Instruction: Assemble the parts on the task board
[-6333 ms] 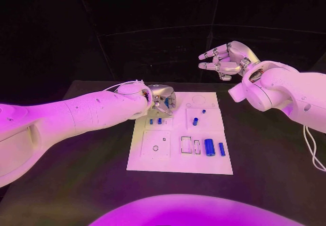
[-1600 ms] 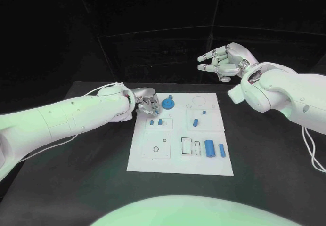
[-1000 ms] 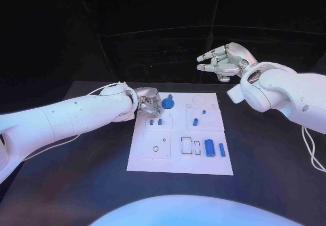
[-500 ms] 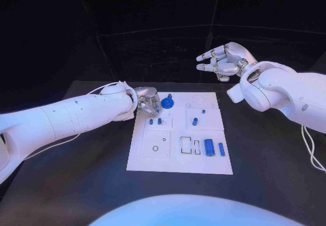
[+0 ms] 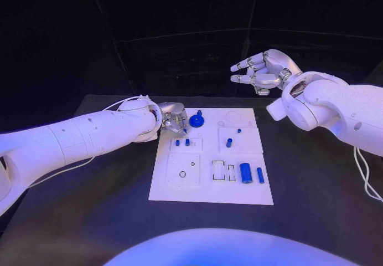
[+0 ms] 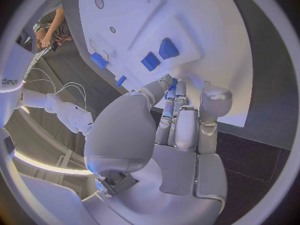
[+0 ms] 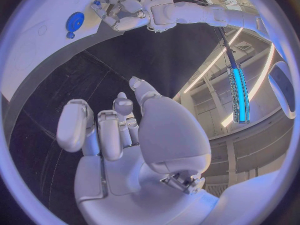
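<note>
White board (image 5: 211,195) on black worktop (image 5: 104,221), left robot hand (image 5: 174,119) at board's far left corner, fingers curled together, holding a small blue piece — beside blue gear (image 5: 196,120), right robot hand (image 5: 262,71) raised beyond board, fingers apart, empty.

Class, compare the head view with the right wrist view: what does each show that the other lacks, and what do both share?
Head view alone: the near half of the task board, with two blue cylinders lying side by side. Right wrist view alone: the palm side of the right hand, fingers apart, holding nothing. Both: the blue gear at the board's far end, and the left hand next to it.
</note>
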### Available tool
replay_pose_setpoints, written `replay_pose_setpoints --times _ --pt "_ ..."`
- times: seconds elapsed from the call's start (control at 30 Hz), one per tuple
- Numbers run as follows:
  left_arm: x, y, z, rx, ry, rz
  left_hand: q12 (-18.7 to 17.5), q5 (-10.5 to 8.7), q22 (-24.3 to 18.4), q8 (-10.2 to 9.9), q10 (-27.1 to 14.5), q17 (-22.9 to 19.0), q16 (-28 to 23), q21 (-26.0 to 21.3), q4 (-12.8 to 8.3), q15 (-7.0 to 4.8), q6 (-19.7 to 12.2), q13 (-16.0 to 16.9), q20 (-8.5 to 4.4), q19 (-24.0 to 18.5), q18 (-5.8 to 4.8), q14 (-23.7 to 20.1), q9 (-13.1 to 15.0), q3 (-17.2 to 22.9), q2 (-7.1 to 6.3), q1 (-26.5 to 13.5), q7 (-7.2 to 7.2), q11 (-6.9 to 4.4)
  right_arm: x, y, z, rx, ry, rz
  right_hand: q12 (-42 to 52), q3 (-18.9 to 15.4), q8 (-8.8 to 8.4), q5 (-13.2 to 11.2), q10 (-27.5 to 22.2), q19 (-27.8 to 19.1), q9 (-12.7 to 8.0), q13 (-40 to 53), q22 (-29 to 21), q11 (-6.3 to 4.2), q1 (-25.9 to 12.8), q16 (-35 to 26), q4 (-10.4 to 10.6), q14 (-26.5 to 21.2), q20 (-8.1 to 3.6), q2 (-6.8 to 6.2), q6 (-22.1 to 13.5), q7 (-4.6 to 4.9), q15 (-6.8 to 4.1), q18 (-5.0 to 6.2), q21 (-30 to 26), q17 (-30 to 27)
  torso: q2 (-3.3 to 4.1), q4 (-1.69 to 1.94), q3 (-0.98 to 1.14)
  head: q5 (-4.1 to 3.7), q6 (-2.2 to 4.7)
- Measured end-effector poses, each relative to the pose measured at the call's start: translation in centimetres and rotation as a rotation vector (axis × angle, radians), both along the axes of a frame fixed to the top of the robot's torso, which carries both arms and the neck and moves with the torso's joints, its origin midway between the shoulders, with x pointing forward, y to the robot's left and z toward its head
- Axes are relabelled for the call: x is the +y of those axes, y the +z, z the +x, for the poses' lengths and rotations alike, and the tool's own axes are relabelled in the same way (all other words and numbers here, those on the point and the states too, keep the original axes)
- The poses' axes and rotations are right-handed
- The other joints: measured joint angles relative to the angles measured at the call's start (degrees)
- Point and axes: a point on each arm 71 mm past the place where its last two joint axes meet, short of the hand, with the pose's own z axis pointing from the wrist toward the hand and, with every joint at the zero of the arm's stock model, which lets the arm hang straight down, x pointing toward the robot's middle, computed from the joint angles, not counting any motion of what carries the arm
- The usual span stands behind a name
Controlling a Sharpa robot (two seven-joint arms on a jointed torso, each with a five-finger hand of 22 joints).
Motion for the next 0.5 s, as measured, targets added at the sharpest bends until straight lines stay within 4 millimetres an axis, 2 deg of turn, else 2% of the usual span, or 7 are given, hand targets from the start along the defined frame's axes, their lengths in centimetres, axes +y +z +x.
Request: replay_pose_setpoints --times 0.1,0.27,0.5 --pt "-0.09 0.00 -0.02 0.001 0.000 0.002 -0.47 0.00 0.00 -0.27 0.00 -0.13 0.00 0.00 0.00 0.00 -0.43 0.00 0.00 0.00 0.00 0.00 0.00 0.00 -0.26 -0.26 0.35 0.00 0.01 0.00 0.00 0.000 0.000 0.000 0.00 0.00 0.00 0.00 0.00 0.00 0.00 0.00 0.00 0.00 0.00 0.00 0.00 0.00 0.00 0.00 0.00 0.00 0.00 0.00 0.00 0.00 -0.01 0.01 0.00 0.06 0.01" --pt "-0.05 -0.26 -0.10 0.010 0.001 0.011 -1.33 0.04 0.00 -3.47 -0.54 -0.49 0.00 0.00 0.18 0.00 -4.78 0.00 0.00 0.00 0.00 0.00 -1.36 0.18 -1.02 -1.03 0.57 0.52 0.00 -0.01 0.01 0.000 0.000 0.000 0.00 0.00 0.00 0.00 0.00 0.00 0.00 -0.07 0.00 0.00 0.00 0.00 0.00 0.00 0.00 0.00 0.00 0.00 0.00 0.00 0.00 0.00 -0.02 0.01 0.01 0.09 0.01" --pt "0.12 -0.36 -0.08 0.013 0.007 0.017 -2.16 0.04 -0.01 -5.27 -1.37 -0.93 0.00 0.00 0.18 0.00 -7.09 -0.08 0.01 -0.01 0.00 0.00 -1.67 0.18 -1.74 -1.74 0.89 0.72 -0.07 -0.01 0.04 0.000 -0.002 -0.001 0.00 0.00 0.00 0.00 -0.22 -0.42 0.00 -0.54 -0.42 0.19 0.00 -0.24 0.00 0.00 0.00 0.00 0.00 0.00 0.00 0.00 -0.23 0.00 -0.03 0.00 0.03 0.01 0.01"
